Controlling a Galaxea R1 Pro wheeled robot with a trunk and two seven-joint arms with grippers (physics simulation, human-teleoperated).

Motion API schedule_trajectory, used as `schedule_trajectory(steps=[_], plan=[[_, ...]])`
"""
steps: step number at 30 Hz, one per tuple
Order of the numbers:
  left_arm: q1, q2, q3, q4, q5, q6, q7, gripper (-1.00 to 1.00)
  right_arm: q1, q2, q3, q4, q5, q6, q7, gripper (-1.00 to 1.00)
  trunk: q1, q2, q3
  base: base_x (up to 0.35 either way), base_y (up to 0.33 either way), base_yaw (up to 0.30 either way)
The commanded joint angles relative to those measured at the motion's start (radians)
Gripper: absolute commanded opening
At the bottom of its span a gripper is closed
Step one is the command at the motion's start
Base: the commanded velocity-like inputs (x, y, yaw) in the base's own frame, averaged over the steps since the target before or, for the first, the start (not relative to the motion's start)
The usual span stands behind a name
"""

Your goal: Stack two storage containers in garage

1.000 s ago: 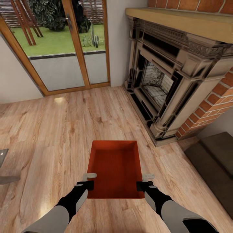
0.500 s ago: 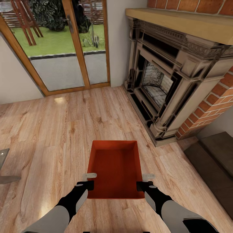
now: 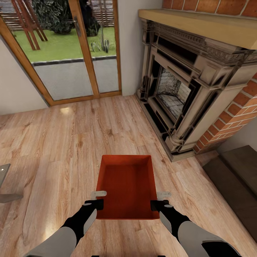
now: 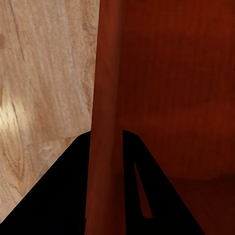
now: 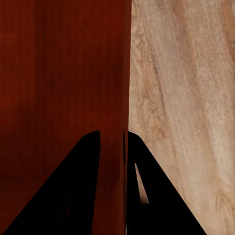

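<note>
**Head view: one orange bin carried by both grippers in the living room**

Head view, lower centre of the frame: an orange-red storage container is held above the wood-plank flooring. The left gripper pinches its left side wall, the right gripper its right side wall, both near the end closest to the robot. A stone fireplace fills the upper right, glass doors the upper left. This is the living room, so the garage lies elsewhere.

Left wrist view: dark fingers are closed on the thin red wall, one finger on each face, planks beside it.

Right wrist view: fingers likewise clamp the opposite wall, bin interior on one side, planks on the other.

Risks, as a judgement: both grips sit at the near end, so the far end overhangs and may sag or pivot. The thin walls could slip out if the arms drift apart or turn unevenly. Turning close to the fireplace could knock the bin.
</note>
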Motion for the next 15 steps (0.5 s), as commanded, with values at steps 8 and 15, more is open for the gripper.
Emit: schedule_trajectory(steps=[8, 15], plan=[[-0.001, -0.004, -0.008, -0.005, 0.012, 0.004, 0.005, -1.0, 0.0, 0.002, 0.008, 0.001, -0.01, 0.001, 0.001, -1.0, 0.0, -0.002, 0.004, 0.0, 0.0, 0.0], [-0.001, -0.004, -0.008, -0.005, 0.012, 0.003, 0.005, -1.0, 0.0, 0.002, 0.008, 0.001, -0.009, 0.001, 0.001, -1.0, 0.0, -0.002, 0.015, 0.0, 0.0, 0.0]])
